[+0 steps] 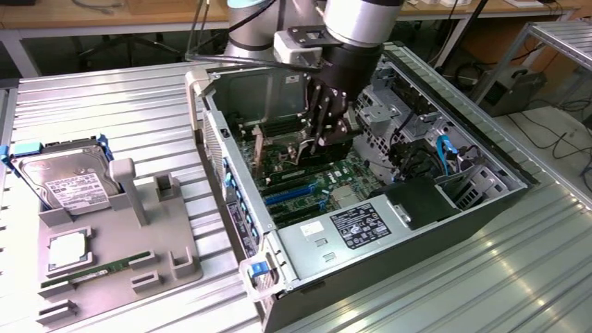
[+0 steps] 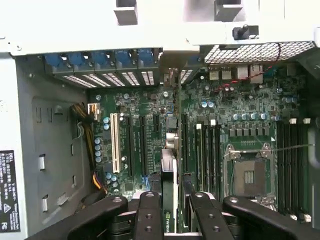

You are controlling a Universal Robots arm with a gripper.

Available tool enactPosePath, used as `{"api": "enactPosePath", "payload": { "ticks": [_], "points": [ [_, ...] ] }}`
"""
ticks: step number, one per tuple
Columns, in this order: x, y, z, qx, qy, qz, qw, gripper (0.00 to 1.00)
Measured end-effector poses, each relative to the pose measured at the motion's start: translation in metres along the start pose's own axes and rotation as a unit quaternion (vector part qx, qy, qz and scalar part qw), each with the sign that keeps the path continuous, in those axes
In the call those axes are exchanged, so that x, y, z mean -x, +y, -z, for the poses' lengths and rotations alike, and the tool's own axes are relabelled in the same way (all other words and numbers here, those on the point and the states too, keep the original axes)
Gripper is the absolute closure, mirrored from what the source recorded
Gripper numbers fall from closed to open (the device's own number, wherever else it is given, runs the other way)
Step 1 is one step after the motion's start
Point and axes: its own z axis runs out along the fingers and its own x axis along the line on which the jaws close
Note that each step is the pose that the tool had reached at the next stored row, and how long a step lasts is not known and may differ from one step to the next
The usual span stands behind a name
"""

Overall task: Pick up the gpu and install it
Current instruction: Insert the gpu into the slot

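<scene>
My gripper (image 1: 326,141) reaches down into the open computer case (image 1: 481,149) and is shut on the gpu (image 1: 307,154), a slim dark card held on edge just above the green motherboard (image 1: 347,173). In the wrist view the gpu (image 2: 169,162) runs edge-on between my black fingers (image 2: 150,215), and its far end points at the rear slot openings (image 2: 107,79). My gripper (image 2: 169,202) clamps the card from both sides. The card hangs over the board between the black expansion slots (image 2: 132,145) and the memory slots (image 2: 200,150). Whether its edge touches a slot cannot be told.
Drive cages and cables (image 1: 434,152) crowd the case's right side in the exterior view, and the power supply (image 1: 356,225) sits at its near end. A grey fixture tray (image 1: 138,257) on the exterior view's left holds a hard drive (image 1: 65,184) and a green memory stick (image 1: 97,267). The CPU socket (image 2: 248,175) lies beside the memory slots.
</scene>
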Motion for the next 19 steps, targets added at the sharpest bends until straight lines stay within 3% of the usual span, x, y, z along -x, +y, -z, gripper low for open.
{"api": "enactPosePath", "payload": {
  "ticks": [1, 2, 3, 4, 5, 7, 10, 11, 13, 18, 19],
  "points": [
    [0.002, -0.0001, -0.0181, -0.0018, 0.0010, 0.021, 0.9998, 0.74],
    [0.005, 0.0009, -0.0313, -0.0019, 0.0008, 0.021, 0.9998, 0.74],
    [0.005, 0.0026, -0.0505, -0.0019, 0.0008, 0.022, 0.9998, 0.74],
    [0.004, 0.0034, -0.0615, -0.0011, 0.0008, 0.022, 0.9998, 0.74],
    [0.004, 0.0034, -0.0666, -0.0007, -0.0010, 0.022, 0.9998, 0.74],
    [0.003, 0.0031, -0.0710, 0.0018, -0.0070, 0.022, 0.9997, 0.74],
    [0.004, 0.0028, -0.0764, 0.0052, -0.0136, 0.021, 0.9997, 0.73],
    [0.003, 0.0037, -0.0596, 0.0053, -0.0135, 0.021, 0.9997, 0.66],
    [0.003, 0.0042, -0.0503, 0.0053, -0.0135, 0.022, 0.9997, 0.66],
    [0.004, 0.0069, -0.0483, 0.0045, -0.0133, 0.023, 0.9996, 0.67],
    [0.004, 0.0077, -0.0483, 0.0039, -0.0131, 0.023, 0.9996, 0.75]
  ]
}}
